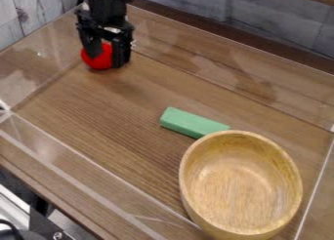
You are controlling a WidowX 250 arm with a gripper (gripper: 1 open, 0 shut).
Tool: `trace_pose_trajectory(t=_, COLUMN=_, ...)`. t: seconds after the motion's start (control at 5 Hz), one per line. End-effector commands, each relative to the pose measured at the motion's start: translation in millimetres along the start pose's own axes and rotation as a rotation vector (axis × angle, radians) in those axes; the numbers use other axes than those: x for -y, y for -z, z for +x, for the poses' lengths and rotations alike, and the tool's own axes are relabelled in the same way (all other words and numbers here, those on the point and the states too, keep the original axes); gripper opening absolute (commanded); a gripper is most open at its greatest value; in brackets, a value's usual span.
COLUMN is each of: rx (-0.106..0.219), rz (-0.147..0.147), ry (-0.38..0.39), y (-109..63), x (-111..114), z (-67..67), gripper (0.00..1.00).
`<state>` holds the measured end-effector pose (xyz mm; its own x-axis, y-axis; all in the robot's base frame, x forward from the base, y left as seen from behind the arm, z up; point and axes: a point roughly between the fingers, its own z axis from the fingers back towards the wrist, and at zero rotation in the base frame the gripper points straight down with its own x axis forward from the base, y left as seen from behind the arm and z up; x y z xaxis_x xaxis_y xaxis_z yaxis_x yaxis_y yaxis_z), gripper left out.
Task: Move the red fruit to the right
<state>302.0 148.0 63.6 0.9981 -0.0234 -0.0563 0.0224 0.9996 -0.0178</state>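
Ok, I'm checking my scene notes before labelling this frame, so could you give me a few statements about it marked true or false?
1. The gripper stands open around the red fruit. True.
2. The red fruit lies inside the wooden bowl. False: the bowl is empty, and the fruit is at the far left of the table.
3. The green block lies flat just beyond the bowl's rim. True.
4. The green block is stacked on the red fruit. False: they lie well apart.
5. The gripper has lifted the fruit off the table. False: the fruit sits on the table between the open fingers.
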Motion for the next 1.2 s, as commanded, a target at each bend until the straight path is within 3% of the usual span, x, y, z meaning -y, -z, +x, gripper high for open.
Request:
trace_pose_trajectory(t=0.0, rx=0.059, rz=0.029, ry=0.062, y=-18.1, x=-10, z=9.5, gripper=1.00)
trace_pose_trajectory(t=0.4, rx=0.069, rz=0.025, ry=0.059, y=-10.3, x=-24, z=9.5, gripper=1.00)
trace_pose_trajectory(t=1.0, rx=0.090, rz=-0.004, ry=-0.003, y=-4.4, x=-52, z=25.7, gripper=1.00)
